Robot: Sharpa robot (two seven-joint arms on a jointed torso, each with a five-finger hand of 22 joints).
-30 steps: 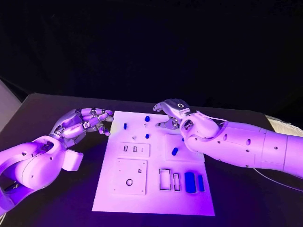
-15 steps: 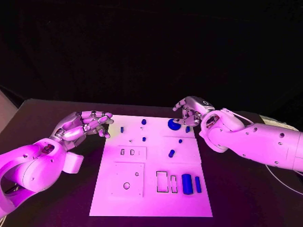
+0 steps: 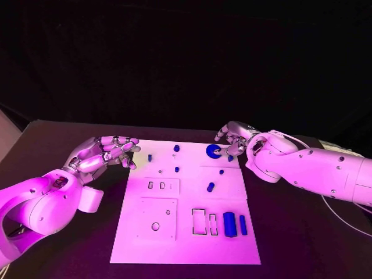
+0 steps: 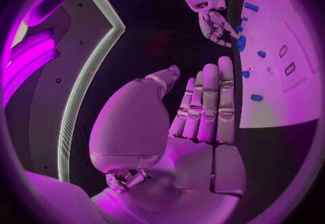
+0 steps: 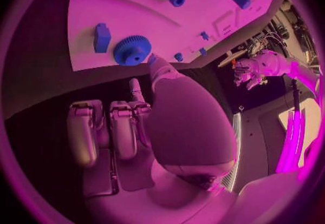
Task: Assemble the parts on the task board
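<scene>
Task board point(image 3: 186, 232) flat on black table point(image 3: 60, 139).

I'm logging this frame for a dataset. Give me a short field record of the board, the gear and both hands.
board: white rectangular task board on the black table
gear: blue toothed gear at the board's far right corner
right hand: right hand beside the gear; contact unclear
left hand: left hand off the board's far left corner, holding nothing, fingers partly curled
</scene>
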